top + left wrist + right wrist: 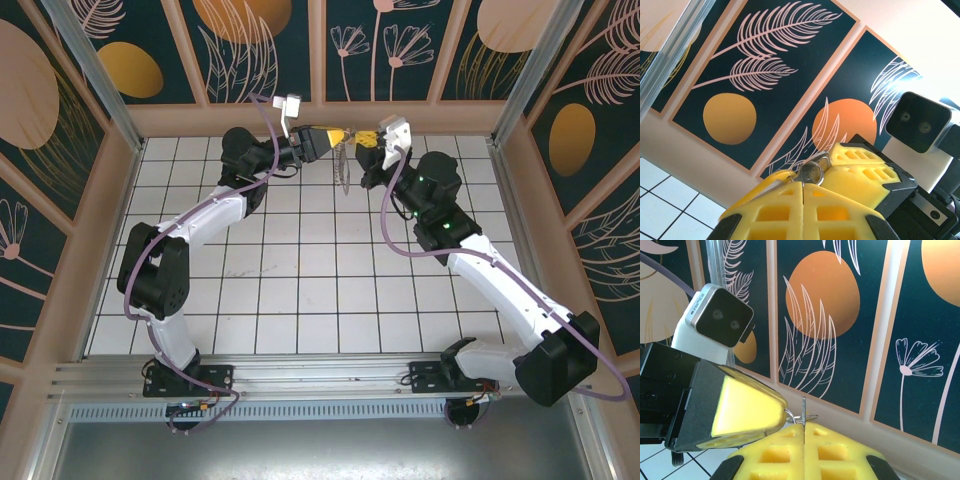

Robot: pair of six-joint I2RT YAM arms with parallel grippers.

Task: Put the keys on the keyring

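High above the back of the tiled floor, my left gripper (336,136) and right gripper (359,138) meet tip to tip. In the right wrist view my right gripper (804,426) is shut on the small flat key (803,409), seen edge-on and sticking up from the seam. The keyring (813,416) shows as a thin wire crossing the key and running into the left fingers (747,407). In the left wrist view my left gripper (803,184) is shut on the keyring (824,159), with the key's round head (815,171) face-on inside the wire. The loop (342,166) dangles below both grippers.
The white tiled floor (300,270) lies well below both grippers. The painted back wall (320,50) stands close behind them, and metal corner posts (95,70) rise at the sides. Each wrist camera (717,320) sits just behind its gripper.
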